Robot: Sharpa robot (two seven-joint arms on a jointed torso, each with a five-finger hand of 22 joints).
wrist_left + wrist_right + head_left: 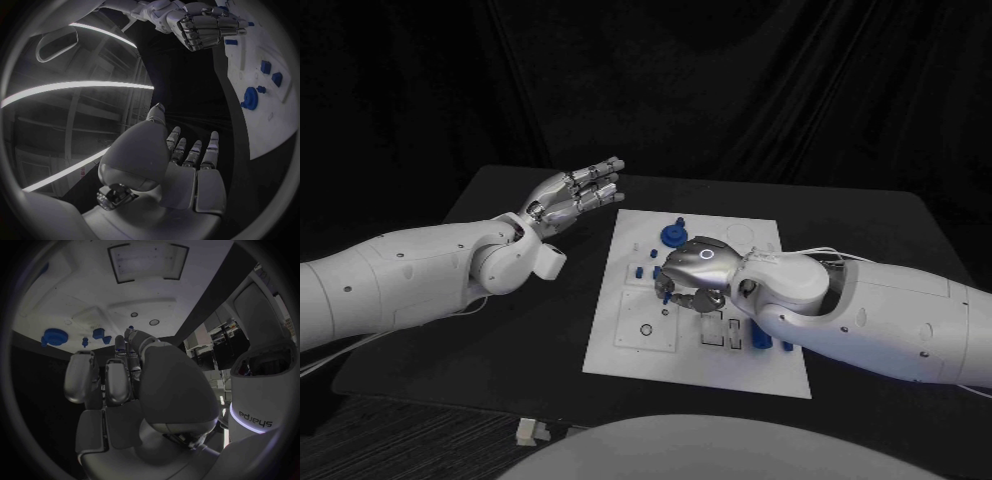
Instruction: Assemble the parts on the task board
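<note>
You have a black table (516,330) with a matte top. Its near edge runs at a slant and its far corners are cut off at an angle. Behind the table's far edge a black curtain (733,80) hangs in soft vertical folds and closes off the whole background. Below the table's near edge you can see a strip of dark floor (387,440). A small pale object (531,432) lies on that floor just beside the table's near edge. It is too small to identify.

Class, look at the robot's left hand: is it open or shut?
Open. The left hand hangs beside the task board over the table, fingers extended and apart, nothing in it.
</note>
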